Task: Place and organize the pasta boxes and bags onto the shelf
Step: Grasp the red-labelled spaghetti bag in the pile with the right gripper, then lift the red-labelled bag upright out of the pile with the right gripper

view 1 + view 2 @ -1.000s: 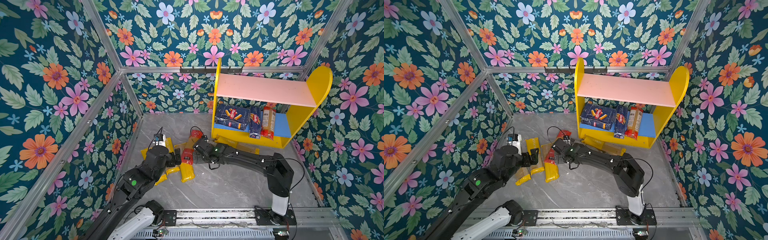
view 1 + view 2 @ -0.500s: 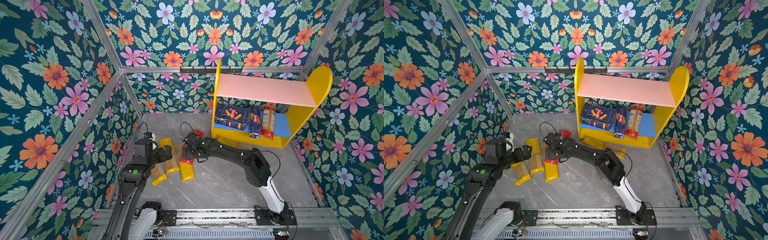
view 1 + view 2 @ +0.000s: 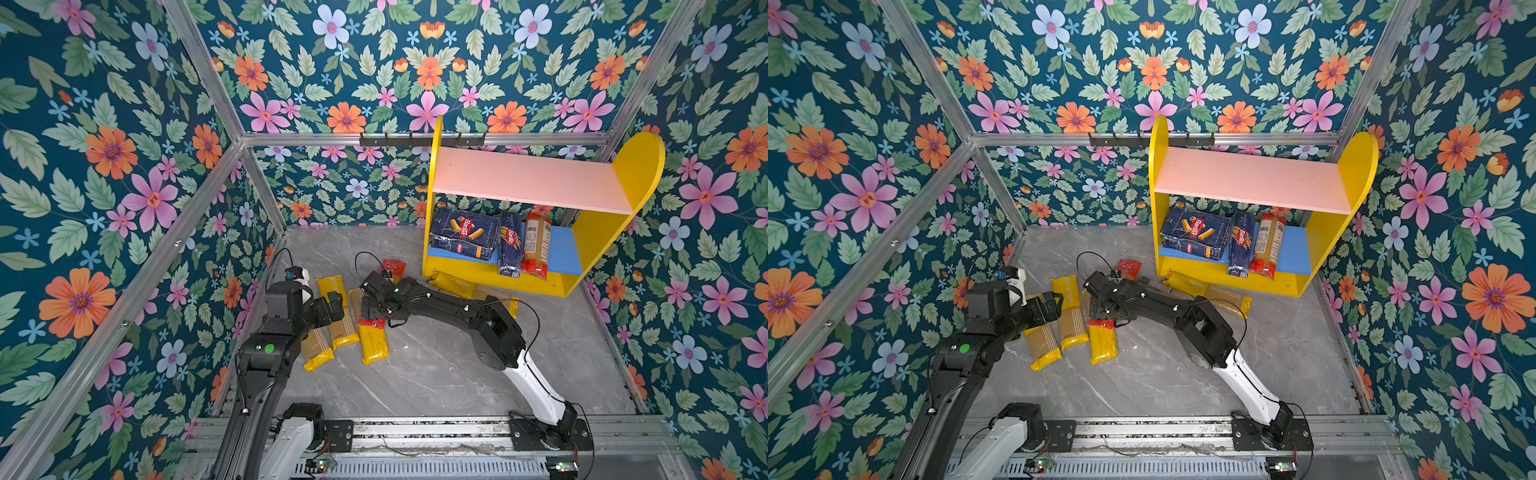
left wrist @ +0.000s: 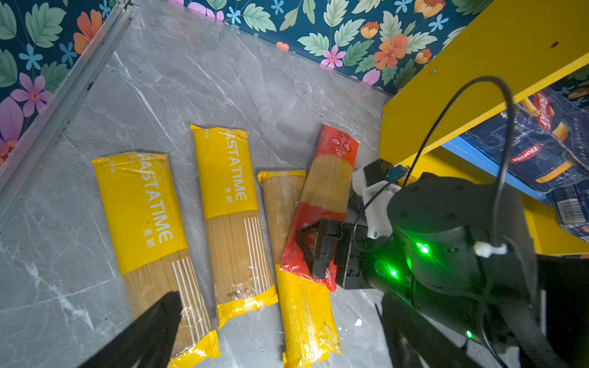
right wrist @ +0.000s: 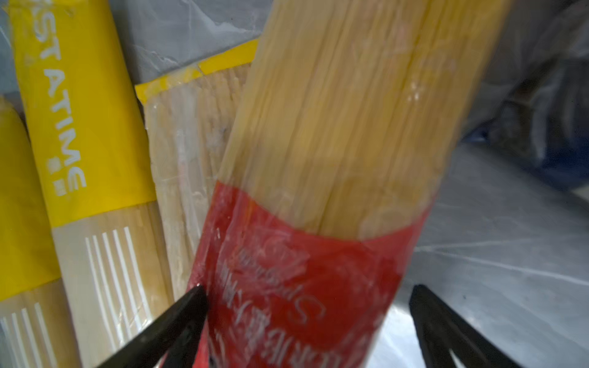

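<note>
On the floor, a red-ended bag (image 4: 328, 178) lies slanted across one of three yellow-ended bags (image 4: 229, 204). My right gripper (image 5: 307, 306) is open and straddles its red band (image 3: 372, 323); one finger touches the band's edge, the other stands clear. My left gripper (image 4: 280, 334) is open above the near ends of the yellow bags (image 3: 332, 320), holding nothing. The shelf (image 3: 638, 166) stands at the back right. On its blue lower board are the wide pasta box (image 3: 463, 235), the narrow box (image 3: 510, 245) and another red-ended bag (image 3: 536, 245).
One more yellow-ended bag (image 3: 453, 282) lies against the shelf's yellow base, partly under my right arm (image 3: 494, 328). The pink upper board (image 3: 1250, 178) carries nothing. Flowered walls close in the grey floor (image 3: 436, 374) on three sides.
Both arms have swung to the left. The left arm has come down a little over the yellow bags. The right gripper has moved left over the red-ended bag.
</note>
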`<move>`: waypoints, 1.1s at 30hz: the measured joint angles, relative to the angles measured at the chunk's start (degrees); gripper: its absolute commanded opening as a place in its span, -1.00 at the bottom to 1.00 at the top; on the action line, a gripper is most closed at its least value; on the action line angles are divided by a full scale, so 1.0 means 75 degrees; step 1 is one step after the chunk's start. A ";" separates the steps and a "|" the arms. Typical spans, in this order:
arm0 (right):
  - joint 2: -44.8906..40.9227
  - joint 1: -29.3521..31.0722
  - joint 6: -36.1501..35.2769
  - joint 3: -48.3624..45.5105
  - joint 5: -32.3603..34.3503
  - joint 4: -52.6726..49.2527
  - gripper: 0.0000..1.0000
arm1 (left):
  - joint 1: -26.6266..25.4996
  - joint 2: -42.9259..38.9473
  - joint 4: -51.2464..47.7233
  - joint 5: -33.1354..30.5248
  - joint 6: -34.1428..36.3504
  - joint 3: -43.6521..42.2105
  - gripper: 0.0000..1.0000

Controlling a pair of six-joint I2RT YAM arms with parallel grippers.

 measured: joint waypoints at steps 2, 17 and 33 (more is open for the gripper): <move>0.0099 -0.0009 0.0076 0.0032 0.0017 0.0248 0.99 | 0.0000 -0.0035 0.0015 0.0017 0.0000 -0.0026 1.00; 0.0361 0.0154 0.0140 0.0796 0.0516 -0.0105 0.99 | 0.0000 -0.0181 0.0055 0.0047 0.0055 -0.0064 0.99; 0.1177 -0.0055 0.0175 0.2104 0.0685 -0.0979 0.84 | 0.0000 -0.0187 0.0163 0.0052 0.0055 -0.0134 0.99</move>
